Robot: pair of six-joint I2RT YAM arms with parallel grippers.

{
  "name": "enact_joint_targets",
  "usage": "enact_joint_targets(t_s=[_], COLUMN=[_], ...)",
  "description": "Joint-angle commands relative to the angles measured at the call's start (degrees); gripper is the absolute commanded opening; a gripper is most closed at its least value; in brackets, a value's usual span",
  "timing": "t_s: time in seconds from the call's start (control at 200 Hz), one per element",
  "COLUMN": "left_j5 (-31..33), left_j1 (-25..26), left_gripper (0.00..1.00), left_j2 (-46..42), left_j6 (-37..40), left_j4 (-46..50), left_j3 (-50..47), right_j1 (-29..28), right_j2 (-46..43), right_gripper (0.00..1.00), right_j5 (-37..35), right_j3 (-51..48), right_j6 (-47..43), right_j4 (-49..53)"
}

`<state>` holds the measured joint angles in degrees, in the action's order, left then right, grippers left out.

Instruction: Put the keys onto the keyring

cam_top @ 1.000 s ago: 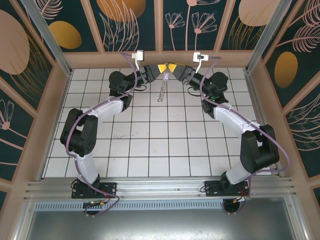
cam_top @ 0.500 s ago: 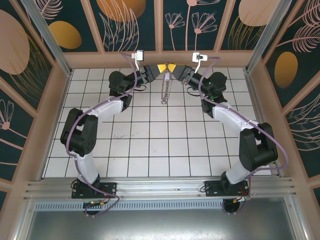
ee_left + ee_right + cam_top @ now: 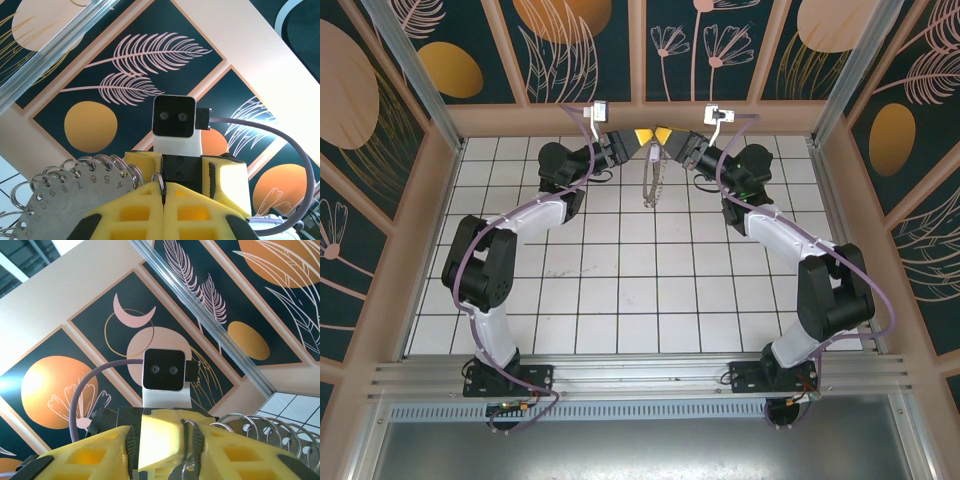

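Both grippers meet high over the far middle of the table. My left gripper [image 3: 642,140] [image 3: 162,192] is shut on one small metal ring [image 3: 159,181] of the keyring [image 3: 651,180], which hangs below as a thin loop. Its grey numbered plate [image 3: 60,205] and row of rings [image 3: 260,427] show beside the fingers. My right gripper [image 3: 666,140] [image 3: 162,442] faces the left one. Its jaws stand partly apart around the left gripper's yellow fingertips, and a silvery ring shows beside its right pad [image 3: 196,440].
The back wall panel [image 3: 640,60] stands close behind the two grippers. White tiled floor [image 3: 640,290] spreads between the arms. Purple cables [image 3: 575,115] loop above each wrist.
The hanging keyring has swung a little to the right and hangs straighter. Both grippers stay together at the same spot.
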<state>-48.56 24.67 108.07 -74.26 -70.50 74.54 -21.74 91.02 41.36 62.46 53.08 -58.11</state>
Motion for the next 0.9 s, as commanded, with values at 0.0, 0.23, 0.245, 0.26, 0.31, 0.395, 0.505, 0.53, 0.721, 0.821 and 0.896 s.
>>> enact_joint_targets(t_s=[0.0, 0.23, 0.245, 0.26, 0.31, 0.395, 0.505, 0.53, 0.721, 0.821, 0.896], left_j5=[0.12, 0.06, 0.04, 0.08, 0.05, -0.01, -0.03, 0.03, 0.0, -0.04, -0.1], left_j1=[0.3, 0.3, 0.3, 0.3, 0.29, 0.28, 0.3, 0.3, 0.3, 0.38, 0.38], left_gripper=[0.0, 0.0, 0.0, 0.0, 0.0, 0.0, 0.0, 0.0, 0.0, 0.0, 0.0], left_j2=[-0.22, -0.24, -0.25, -0.23, -0.25, -0.22, 0.08, 0.12, 0.25, 0.28, 0.3], left_j6=[-0.58, -0.65, -0.64, -0.66, -0.63, -0.85, -1.28, -1.3, -1.55, -1.59, -1.59], left_j4=[-4.91, -5.0, -5.0, -5.0, -5.13, -5.25, -5.72, -5.79, -6.04, -6.23, -6.27], left_j3=[0.03, -0.1, -0.1, -0.1, -0.1, -0.02, -0.1, -0.1, -0.1, -0.18, -0.19], right_j1=[0.34, 0.55, 0.55, 0.56, 0.45, 0.3, 0.2, 0.07, -0.67, -1.05, -1.2], right_j2=[-1.51, -2.12, -2.18, -2.18, -1.88, -1.35, -0.8, -0.61, 0.44, 0.89, 1.24], right_gripper=[0.37, 0.36, 0.36, 0.36, 0.36, 0.36, 0.34, 0.34, 0.33, 0.33, 0.33], right_j5=[-1.01, -1.42, -1.52, -1.55, -1.1, -0.58, -0.41, -0.33, 0.21, 0.13, 0.13], right_j3=[-1.23, -1.84, -1.94, -1.98, -1.69, -1.21, -0.57, -0.43, 1.58, 2.31, 2.8], right_j6=[0.36, 0.93, 0.89, 0.89, 1.05, 1.33, 1.45, 1.44, 1.09, 0.85, 0.78], right_j4=[-1.51, -2.22, -2.27, -2.23, -2.48, -2.58, -2.57, -2.6, -1.89, -1.55, -1.42])
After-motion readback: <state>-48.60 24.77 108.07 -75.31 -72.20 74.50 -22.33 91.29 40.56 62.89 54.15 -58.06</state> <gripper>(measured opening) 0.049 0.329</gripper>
